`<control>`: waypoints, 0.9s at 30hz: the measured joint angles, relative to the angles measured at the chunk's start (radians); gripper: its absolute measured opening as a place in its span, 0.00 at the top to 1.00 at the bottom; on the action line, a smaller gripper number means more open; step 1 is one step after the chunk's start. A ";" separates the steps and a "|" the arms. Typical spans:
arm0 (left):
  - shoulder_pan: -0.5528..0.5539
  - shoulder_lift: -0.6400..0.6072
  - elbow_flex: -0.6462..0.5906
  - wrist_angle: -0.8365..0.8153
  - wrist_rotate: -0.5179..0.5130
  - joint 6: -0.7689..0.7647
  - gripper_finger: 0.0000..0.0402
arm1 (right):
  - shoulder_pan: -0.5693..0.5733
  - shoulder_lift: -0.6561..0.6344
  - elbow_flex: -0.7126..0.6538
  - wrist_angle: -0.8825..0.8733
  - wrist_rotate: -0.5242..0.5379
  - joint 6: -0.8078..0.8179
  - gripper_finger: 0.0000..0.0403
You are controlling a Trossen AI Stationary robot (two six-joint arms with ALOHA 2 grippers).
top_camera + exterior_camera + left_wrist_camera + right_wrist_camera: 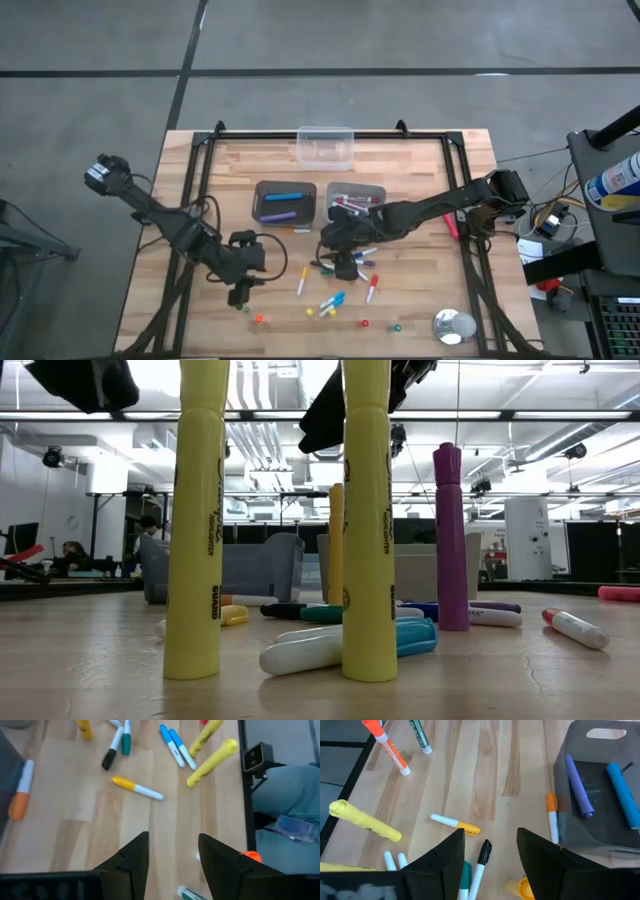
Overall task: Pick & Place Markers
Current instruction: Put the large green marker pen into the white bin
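Many markers lie scattered on the wooden table [420, 290] between my two arms. My left gripper [241, 292] [173, 862] is open above bare wood, and a yellow-capped white marker [136, 788] and two blue markers [176, 745] lie ahead of it. My right gripper [340, 262] [490, 855] hovers open over a black-capped marker [481, 865]. Next to that marker lie a yellow-capped marker [455, 824] and an orange marker [551, 815] that touches the tray's edge. In the low view, two yellow highlighters [200, 520] [368, 520] and a purple marker [450, 540] stand upright on their ends.
Two grey trays sit at mid-table. The left tray [258, 205] holds a purple and a blue marker, and the right tray [382, 190] holds red ones. A clear container [325, 145] stands at the far edge. A silver tape roll [453, 326] lies near the right corner. Upright markers [364, 323] dot the near side.
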State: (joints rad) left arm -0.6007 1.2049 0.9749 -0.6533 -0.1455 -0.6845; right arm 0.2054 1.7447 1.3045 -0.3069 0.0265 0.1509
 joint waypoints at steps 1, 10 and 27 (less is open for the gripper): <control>-0.008 0.000 0.000 0.001 0.002 -0.008 0.60 | 0.000 0.000 0.000 0.000 0.000 0.000 0.56; -0.076 0.000 0.000 0.076 0.003 -0.058 0.60 | 0.000 0.000 0.000 0.000 0.000 0.007 0.56; -0.134 0.000 0.000 0.190 0.002 -0.022 0.60 | 0.002 0.000 0.000 0.012 0.002 0.015 0.56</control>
State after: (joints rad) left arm -0.7350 1.2049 0.9745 -0.4638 -0.1431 -0.7067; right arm 0.2070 1.7447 1.3045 -0.2952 0.0284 0.1658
